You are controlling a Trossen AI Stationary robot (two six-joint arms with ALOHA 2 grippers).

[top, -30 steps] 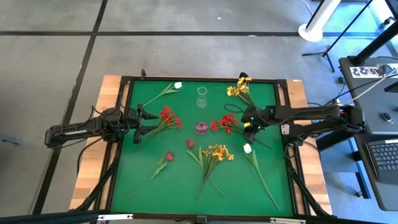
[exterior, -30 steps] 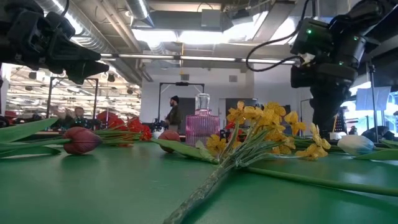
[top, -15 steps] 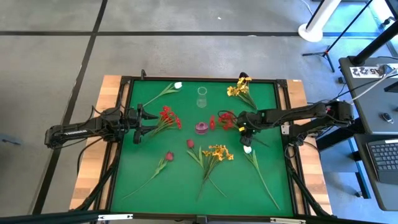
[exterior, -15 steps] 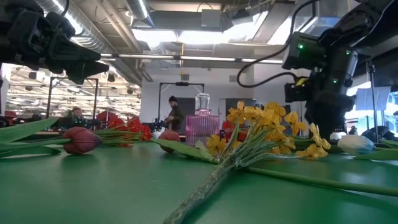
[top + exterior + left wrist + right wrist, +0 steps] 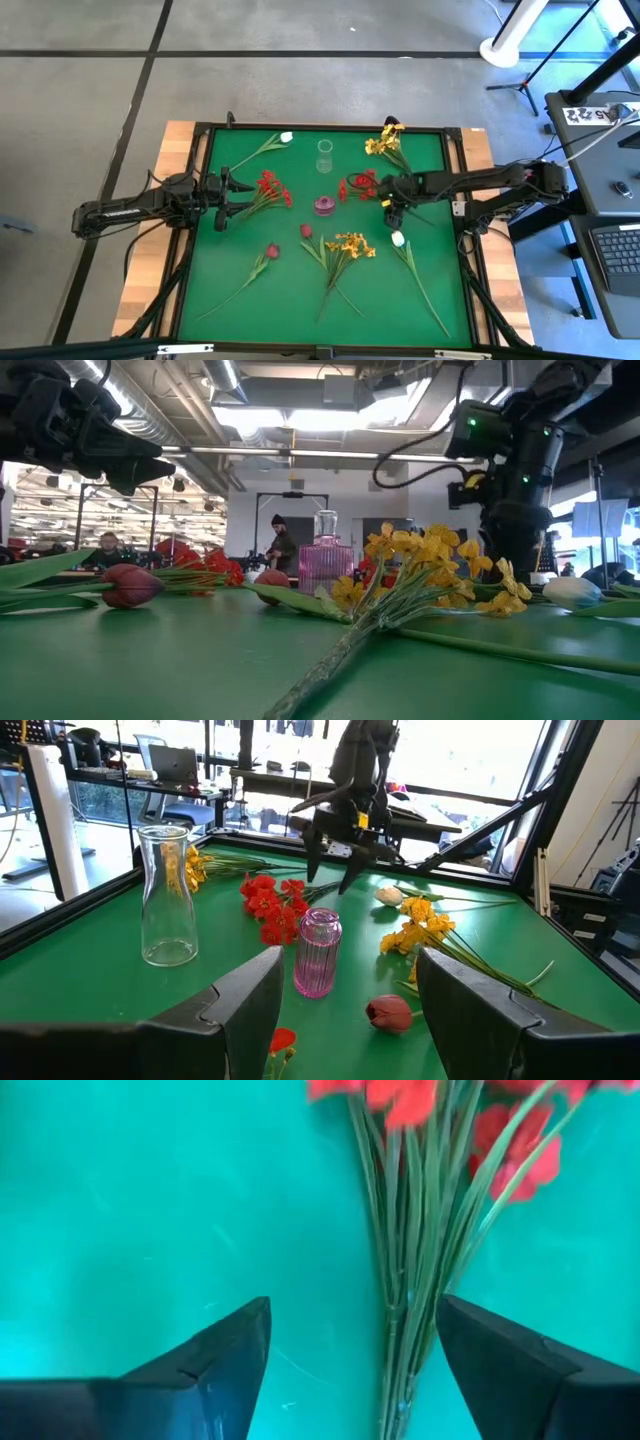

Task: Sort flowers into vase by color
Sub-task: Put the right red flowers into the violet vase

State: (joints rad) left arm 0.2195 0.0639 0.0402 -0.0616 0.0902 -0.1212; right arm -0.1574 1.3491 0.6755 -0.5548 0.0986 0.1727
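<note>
Right gripper [image 5: 350, 1370], fingers spread and empty, hovers over the red-blossomed green-stemmed artificial flower bunch [image 5: 362, 188] just right of frame centre on the green mat [image 5: 240, 250]; looks light and floppy, so I'd pinch the bundled stems [image 5: 410, 1320], not the blossoms.

A: Matt green cloth-like cover on the desk [image 5: 240, 300], faint scuffs in it, with pale bare wood along the desk's side edges and a black metal-looking frame around it.

B: Tall clear glass vase [image 5: 167, 897], smooth and glossy. Beside it a short pink ribbed vase [image 5: 318, 952], translucent, shiny along the ridges.

A: Red artificial flower cluster [image 5: 430, 1230]: cloth-like petals, plastic-looking green stems with a slight sheen.

B: The right hand [image 5: 350, 1370] has matt black fingers, smooth, plastic-looking.
</note>
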